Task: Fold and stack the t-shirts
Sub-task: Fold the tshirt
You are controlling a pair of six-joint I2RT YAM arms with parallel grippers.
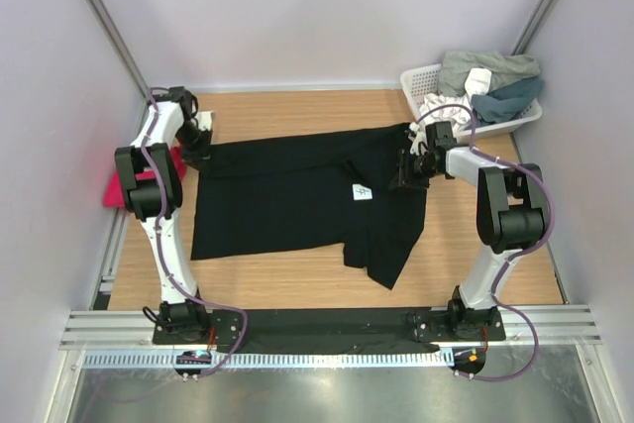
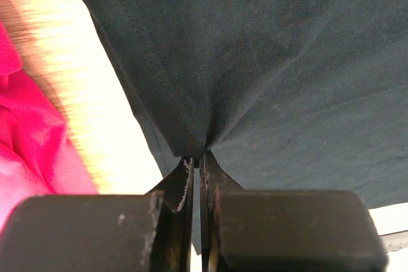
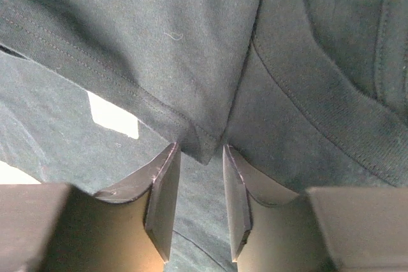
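Observation:
The black t-shirt [image 1: 297,195] lies spread on the wooden table, one sleeve hanging toward the near edge and a white tag [image 1: 363,191] showing near its right side. My left gripper [image 1: 201,151] sits at the shirt's far left corner; in the left wrist view it [image 2: 197,157] is shut on a pinch of black cloth [image 2: 268,62]. My right gripper [image 1: 404,173] is over the shirt's right edge. In the right wrist view its jaws [image 3: 199,151] stand apart, with a folded hem corner [image 3: 201,138] just between the tips. The pink t-shirt [image 1: 119,185] is bunched at the table's left edge.
A white latticed basket [image 1: 424,81] heaped with grey, white and teal clothes stands at the far right corner. Bare wood [image 1: 297,111] shows behind the shirt and in front of it. Grey walls close in both sides. The arm bases stand on a metal rail [image 1: 327,329].

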